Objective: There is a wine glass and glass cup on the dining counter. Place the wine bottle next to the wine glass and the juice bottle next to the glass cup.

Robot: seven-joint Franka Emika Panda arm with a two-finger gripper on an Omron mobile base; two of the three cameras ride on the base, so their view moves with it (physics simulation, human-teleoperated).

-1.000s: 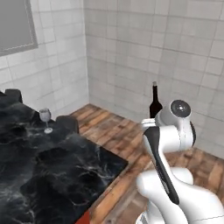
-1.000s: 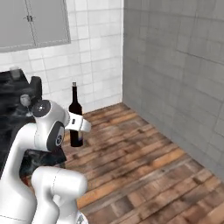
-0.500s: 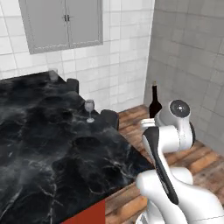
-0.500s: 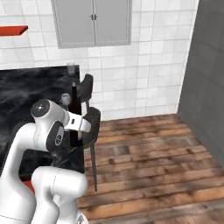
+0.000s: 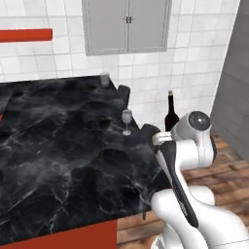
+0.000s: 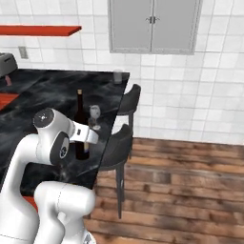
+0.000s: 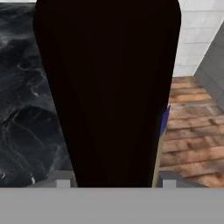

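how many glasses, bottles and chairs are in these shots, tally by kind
stemmed glasses: 1, the wine glass
tumblers: 1, the glass cup
bottles: 1, the wine bottle, held upright by the arm
chairs: 2, the near stool and the far stool
total: 5

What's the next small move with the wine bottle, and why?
Probably carry the wine bottle forward over the dining counter toward the wine glass. The gripper holds the bottle upright, off the surface, near the counter's edge, and the glass stands on the marble just ahead with bare counter beside it. Lowering comes after.
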